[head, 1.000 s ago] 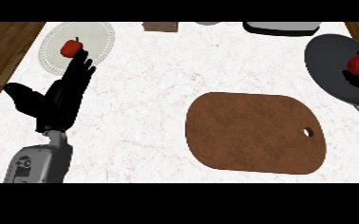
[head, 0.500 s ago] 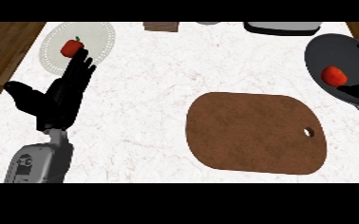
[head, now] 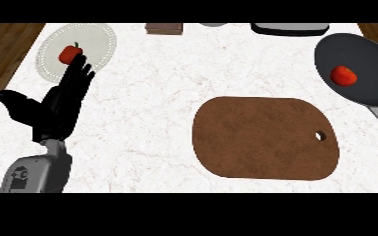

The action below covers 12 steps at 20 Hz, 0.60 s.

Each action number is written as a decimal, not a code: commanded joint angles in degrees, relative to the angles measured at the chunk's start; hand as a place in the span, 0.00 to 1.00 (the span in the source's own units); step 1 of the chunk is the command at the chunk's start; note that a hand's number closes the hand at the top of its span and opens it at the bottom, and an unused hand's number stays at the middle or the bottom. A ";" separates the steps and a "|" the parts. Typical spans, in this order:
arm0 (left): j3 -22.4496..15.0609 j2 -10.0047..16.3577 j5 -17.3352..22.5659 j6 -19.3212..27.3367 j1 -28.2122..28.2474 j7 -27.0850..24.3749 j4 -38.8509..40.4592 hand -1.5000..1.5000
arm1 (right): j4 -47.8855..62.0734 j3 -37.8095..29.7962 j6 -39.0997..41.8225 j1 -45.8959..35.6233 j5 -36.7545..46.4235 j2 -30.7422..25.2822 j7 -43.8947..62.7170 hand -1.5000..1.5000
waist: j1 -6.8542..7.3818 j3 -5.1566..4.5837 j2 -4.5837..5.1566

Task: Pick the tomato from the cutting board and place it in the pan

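Note:
The red tomato (head: pixel 343 75) lies inside the dark pan (head: pixel 347 50) at the right edge of the counter. Nothing rests on the brown cutting board (head: pixel 266 137), which lies at centre right with a small hole near its right end. My left hand (head: pixel 59 105) rests open at the lower left, fingers up, far from the board and the pan. My right hand does not show.
A white plate (head: pixel 92 37) at the back left carries a small red fruit (head: pixel 71 53), just beyond my left fingertips. A brown block (head: pixel 164 28) and a dark tray-like object (head: pixel 288 28) sit along the back edge. The counter ends in wood (head: pixel 15 45) at the left.
The tomato has shifted a little leftward inside the pan, away from the view's right edge. The left hand has not moved.

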 commanded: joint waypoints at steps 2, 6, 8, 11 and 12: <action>0.51 -0.08 0.38 -0.22 1.91 -0.96 -0.47 0.50 | 1.69 -5.46 11.63 5.89 -6.00 -4.36 -6.30 0.00 | -1.16 -0.01 -0.39; 0.09 -0.92 -0.54 1.21 0.63 -0.69 -0.12 0.50 | 2.68 -7.44 22.17 9.31 -8.44 -7.57 -8.72 0.00 | -1.62 0.05 -0.37; 1.03 0.55 0.11 0.12 0.93 -0.62 -0.79 0.50 | 2.76 -7.69 27.89 11.30 -8.93 -9.41 -10.15 0.00 | -1.46 0.09 -0.45; -0.13 -0.02 0.40 -0.12 2.08 1.23 -2.79 0.50 | 1.01 -7.57 27.94 14.14 -9.21 -9.60 -11.69 0.00 | -0.85 0.09 -0.62; -0.20 -0.36 -0.16 0.27 0.79 0.37 -0.93 0.50 | 0.81 -7.32 30.42 14.77 -9.17 -10.19 -12.61 0.00 | -1.56 0.10 -0.50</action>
